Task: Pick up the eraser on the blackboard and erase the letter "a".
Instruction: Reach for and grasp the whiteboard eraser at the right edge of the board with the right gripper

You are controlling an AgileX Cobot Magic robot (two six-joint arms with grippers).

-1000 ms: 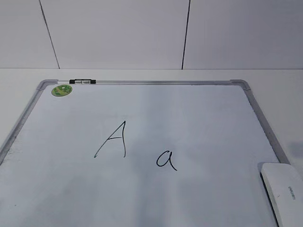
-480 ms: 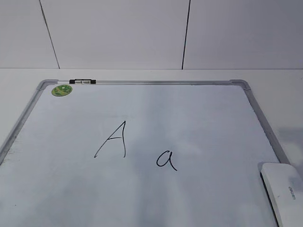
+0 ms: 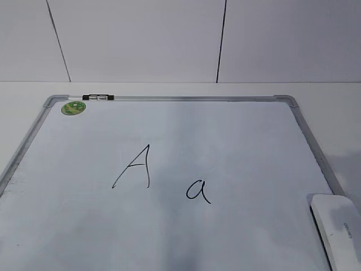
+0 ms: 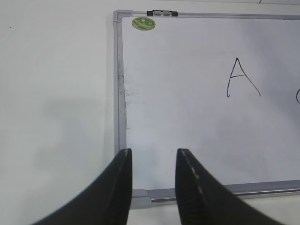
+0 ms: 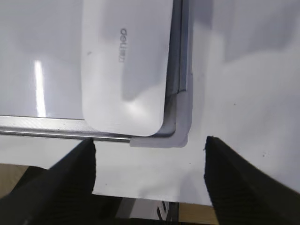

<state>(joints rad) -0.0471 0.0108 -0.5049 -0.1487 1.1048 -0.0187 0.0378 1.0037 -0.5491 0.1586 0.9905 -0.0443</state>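
The white rounded plastic eraser [image 5: 125,65] lies lengthwise ahead of the right gripper [image 5: 150,157], whose wide-open jaws are empty; the left gripper [image 4: 153,161], part-open and empty, is far off.

Black tapered jaws, matte textured inner faces

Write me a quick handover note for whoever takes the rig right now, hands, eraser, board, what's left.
Left hand: partly open, empty, above the blackboard's near left corner.
Right hand: wide open, empty, above the near right corner, just short of the eraser.
Eraser lies flat in that corner, untouched.
Letter "a" intact, right of the capital "A".
Done: approach only.
Left: grasp eraser, wipe off "a".
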